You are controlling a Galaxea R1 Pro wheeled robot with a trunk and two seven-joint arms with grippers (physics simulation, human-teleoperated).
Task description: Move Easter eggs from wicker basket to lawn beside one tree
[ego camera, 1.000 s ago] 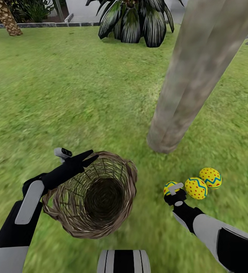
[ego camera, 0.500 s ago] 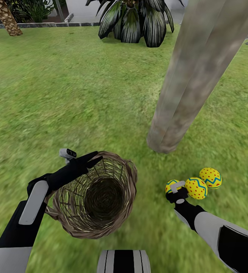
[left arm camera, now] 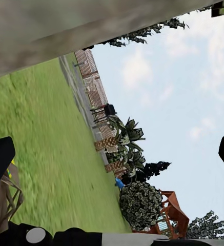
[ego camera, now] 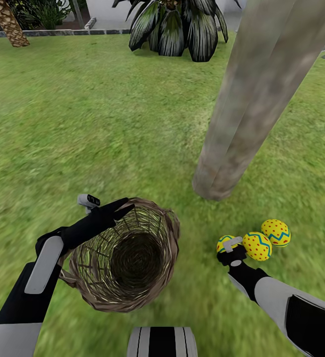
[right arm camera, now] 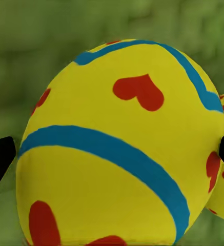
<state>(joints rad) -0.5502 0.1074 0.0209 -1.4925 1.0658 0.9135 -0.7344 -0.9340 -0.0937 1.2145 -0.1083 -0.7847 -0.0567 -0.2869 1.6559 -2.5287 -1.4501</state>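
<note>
**A:** Start at the right gripper (ego camera: 230, 246). Where does the egg sit from it?

**B:** Right between the fingers. In the right wrist view the heart-painted egg (right arm camera: 124, 148) lies straight ahead, a dark fingertip (right arm camera: 0, 161) at either side of it. Whether the fingers are pressing on it or just flanking it, I cannot tell. Its long axis seems to run roughly along the gripper's reach, slightly tilted.

**A:** And outward from there?

**B:** Just past it, touching or nearly so, is the dotted egg (ego camera: 257, 246), then the zigzag egg (ego camera: 276, 232) beside that one. All three are low on the lawn (ego camera: 107, 124), near the foot of the tree (ego camera: 241, 134) (the thick grey leaning trunk, not the palms behind).

**A:** The left gripper (ego camera: 115, 207)?

**B:** Over the far-left rim of the wicker basket (ego camera: 167, 223), fingers spread in the left wrist view. The basket looks empty, upright on the lawn.

**A:** So the coming move?

**B:** I judge it belongs to the right arm alone: let go if needed, then draw back along its own axis, away from the trunk, without nudging the neighbouring eggs.
</note>
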